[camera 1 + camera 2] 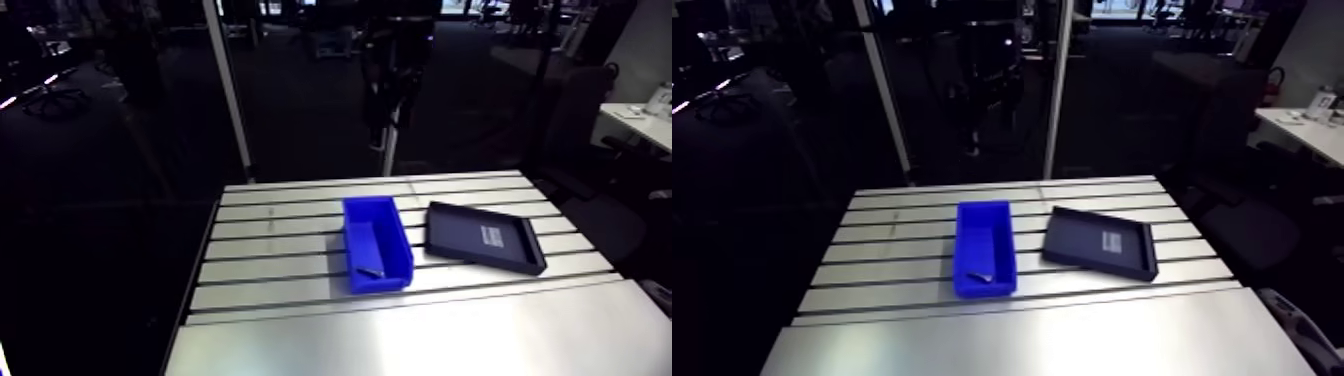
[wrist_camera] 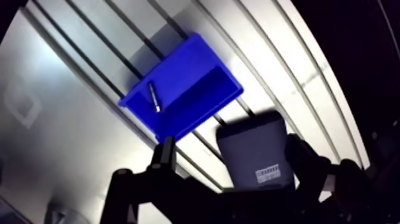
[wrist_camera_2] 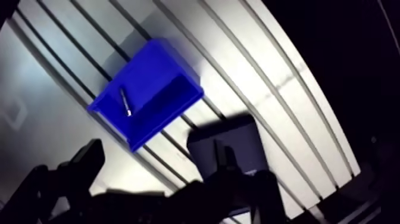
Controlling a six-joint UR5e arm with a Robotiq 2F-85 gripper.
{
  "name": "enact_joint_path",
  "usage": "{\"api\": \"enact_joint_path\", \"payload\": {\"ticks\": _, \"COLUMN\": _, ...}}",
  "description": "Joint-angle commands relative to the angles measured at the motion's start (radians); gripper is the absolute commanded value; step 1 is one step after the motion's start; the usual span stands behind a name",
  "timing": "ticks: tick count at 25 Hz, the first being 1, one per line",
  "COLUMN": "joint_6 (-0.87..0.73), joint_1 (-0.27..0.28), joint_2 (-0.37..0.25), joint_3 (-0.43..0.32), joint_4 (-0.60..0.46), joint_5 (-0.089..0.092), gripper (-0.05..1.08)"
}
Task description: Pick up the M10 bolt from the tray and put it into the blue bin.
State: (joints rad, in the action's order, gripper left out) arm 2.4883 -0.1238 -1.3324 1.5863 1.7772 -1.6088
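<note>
1. M10 bolt (image 2: 154, 97), a slim grey metal fastener, lies flat on the floor of the blue plastic open-topped bin (image 1: 380, 284).
2. We locate the bolt near the end wall of the bin that faces the smooth, unslotted part of the slotted aluminium table (image 1: 450, 330). It lies askew to the long walls of the bin.
3. We see nothing touching the bolt; the bin alone supports it.
4. We find the bin standing upright across the table slots, with its long walls at right angles to them.
5. We find the dark, shallow rectangular tray (image 1: 455, 232) just beside the bin, with a narrow strip of bare table between them. It is turned slightly out of line with the bin.
6. We note a small white label (image 1: 492, 234) on the tray floor.
7. We read the black two-finger gripper (image 2: 231, 149) in the wrist view: its fingers (image 2: 165, 156) are spread wide and grip nothing.
8. We see the gripper well above the table. In the wrist view the tray lies under the gap between the fingers and the bin lies ahead of the gripper.
9. We confirm in the arm view that the gripper hangs high beyond the far table edge, well apart from bin and tray.
</note>
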Motion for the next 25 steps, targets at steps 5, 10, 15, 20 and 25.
{"api": "enact_joint_path", "payload": {"ticks": 5, "joint_6": -0.779, "joint_1": -0.016, "joint_2": -0.026, "joint_3": -0.16, "joint_4": -0.219, "joint_5": -0.001, "gripper": 0.01}}
{"api": "enact_joint_path", "payload": {"ticks": 10, "joint_6": -0.852, "joint_1": -0.014, "joint_2": -0.014, "joint_3": -0.256, "joint_4": -0.325, "joint_5": -0.004, "gripper": 0.01}}
{"api": "enact_joint_path", "payload": {"ticks": 15, "joint_6": -0.852, "joint_1": -0.014, "joint_2": 0.005, "joint_3": -0.317, "joint_4": -0.388, "joint_5": -0.006, "gripper": 0.01}}
{"api": "enact_joint_path", "payload": {"ticks": 20, "joint_6": -0.851, "joint_1": -0.016, "joint_2": 0.003, "joint_3": -0.317, "joint_4": -0.388, "joint_5": -0.007, "gripper": 0.01}}
{"api": "enact_joint_path", "payload": {"ticks": 25, "joint_6": -0.849, "joint_1": -0.014, "joint_2": 0.003, "joint_3": -0.317, "joint_4": -0.388, "joint_5": -0.009, "gripper": 0.01}}
